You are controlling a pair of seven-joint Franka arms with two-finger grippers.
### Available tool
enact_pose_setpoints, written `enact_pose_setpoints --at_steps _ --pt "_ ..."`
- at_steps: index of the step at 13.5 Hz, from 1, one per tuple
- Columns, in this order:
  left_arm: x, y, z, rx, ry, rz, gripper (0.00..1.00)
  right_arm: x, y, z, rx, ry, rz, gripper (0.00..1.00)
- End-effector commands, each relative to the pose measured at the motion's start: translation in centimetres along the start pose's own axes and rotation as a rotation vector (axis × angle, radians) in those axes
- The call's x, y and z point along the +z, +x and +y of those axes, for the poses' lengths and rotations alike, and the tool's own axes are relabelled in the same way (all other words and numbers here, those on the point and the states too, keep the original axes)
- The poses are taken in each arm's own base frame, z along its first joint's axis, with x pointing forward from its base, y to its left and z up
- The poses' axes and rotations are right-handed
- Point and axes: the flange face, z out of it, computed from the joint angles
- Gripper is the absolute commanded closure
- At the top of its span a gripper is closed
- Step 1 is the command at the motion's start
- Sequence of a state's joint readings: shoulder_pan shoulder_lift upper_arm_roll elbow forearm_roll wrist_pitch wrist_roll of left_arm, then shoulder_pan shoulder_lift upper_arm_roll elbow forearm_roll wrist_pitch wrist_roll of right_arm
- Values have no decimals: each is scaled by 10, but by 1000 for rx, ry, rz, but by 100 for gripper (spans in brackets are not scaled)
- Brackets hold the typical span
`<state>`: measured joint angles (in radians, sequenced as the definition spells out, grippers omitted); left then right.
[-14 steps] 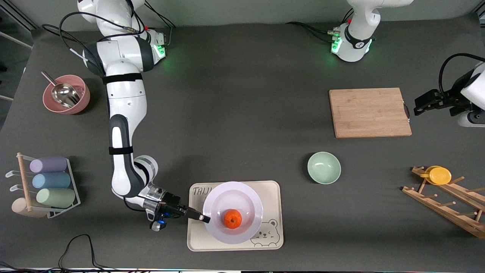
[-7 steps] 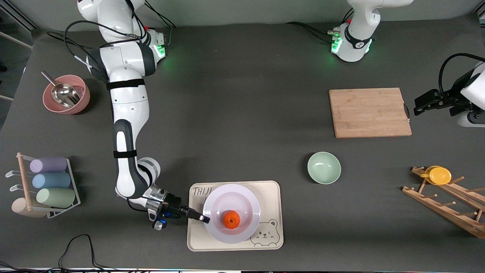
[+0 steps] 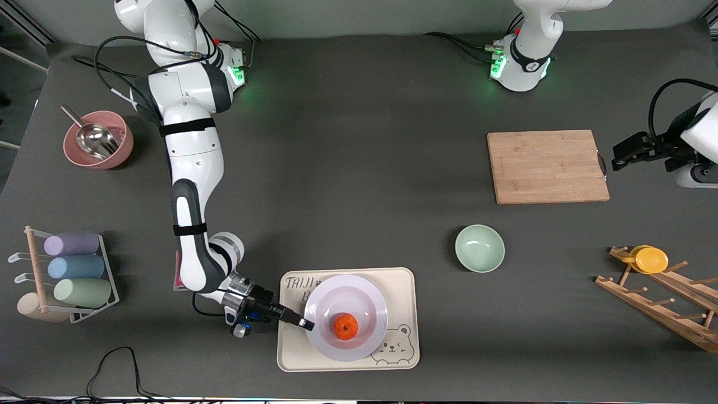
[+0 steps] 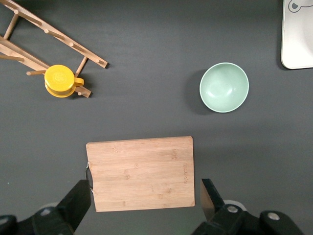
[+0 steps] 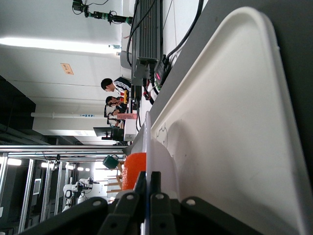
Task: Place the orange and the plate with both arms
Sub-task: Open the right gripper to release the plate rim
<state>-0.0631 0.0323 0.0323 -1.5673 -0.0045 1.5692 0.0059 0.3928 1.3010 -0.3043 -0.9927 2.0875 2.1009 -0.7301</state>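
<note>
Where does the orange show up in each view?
Front view: the orange sits on the plate, over the bear tray.
Left wrist view: not in it; only a tray corner shows.
Right wrist view: orange past the plate rim.
Shared landmark: the tray.

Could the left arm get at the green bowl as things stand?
Probably yes. The left gripper hangs open over the cutting board, holding nothing. The green bowl sits nearer the front camera on bare table, with nothing between them.
</note>
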Motion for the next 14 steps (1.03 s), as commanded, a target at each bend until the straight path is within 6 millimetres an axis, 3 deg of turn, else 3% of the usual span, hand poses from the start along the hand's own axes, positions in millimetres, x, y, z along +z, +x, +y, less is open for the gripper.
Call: enact_pose_setpoints --at_steps 1,4,5,6,7,14 --pt "-3 -3 2 17 14 1 0 4 5 -3 -11 27 0 77" --pt "-3 -3 3 19 14 1 0 4 5 -3 -6 27 0 62" --pt "-3 -3 3 19 14 1 0 4 5 -3 -7 26 1 62" --pt "-3 -3 3 19 14 3 0 3 5 -2 -3 25 3 41" --pt "-2 -3 3 19 14 1 0 3 5 -2 -1 24 2 1" --pt "-2 -2 4 19 14 0 0 -8 18 -16 18 -24 -15 0"
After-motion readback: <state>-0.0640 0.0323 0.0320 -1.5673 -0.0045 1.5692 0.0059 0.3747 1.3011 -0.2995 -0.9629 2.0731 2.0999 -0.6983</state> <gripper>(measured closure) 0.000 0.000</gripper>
